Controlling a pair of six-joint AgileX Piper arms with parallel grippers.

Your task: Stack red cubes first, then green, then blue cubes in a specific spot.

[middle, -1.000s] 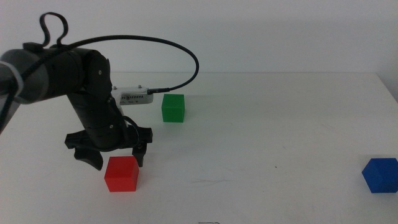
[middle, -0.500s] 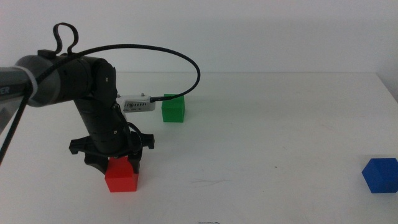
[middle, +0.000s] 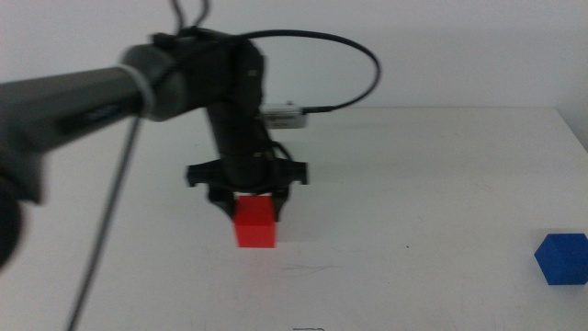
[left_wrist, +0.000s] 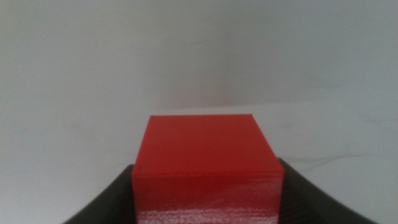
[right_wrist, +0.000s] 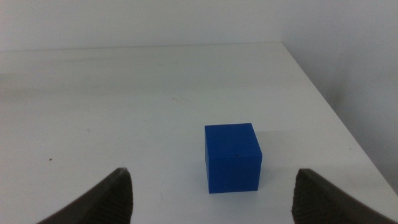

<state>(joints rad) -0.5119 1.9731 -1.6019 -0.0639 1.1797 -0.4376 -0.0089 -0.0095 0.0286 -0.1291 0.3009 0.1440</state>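
Now, near to far:
Red cube: pinched between the jaws of the left gripper, near the table's middle; whether resting on the white table or just above it, cannot tell.
Left wrist view: red cube fills the gap, a dark jaw tight on each side.
Blue cube: alone near the table's right edge, well apart from the red.
Right gripper: waiting raised, jaws wide and empty, blue cube on the table just ahead, untouched.
Green cube: not visible now, probably hidden behind the left arm.
Spot: unmarked, so exact place unclear.
Progress: early, likely the first step, red in hand and not released.
Left to do: set red down, then green on red, then blue on top.
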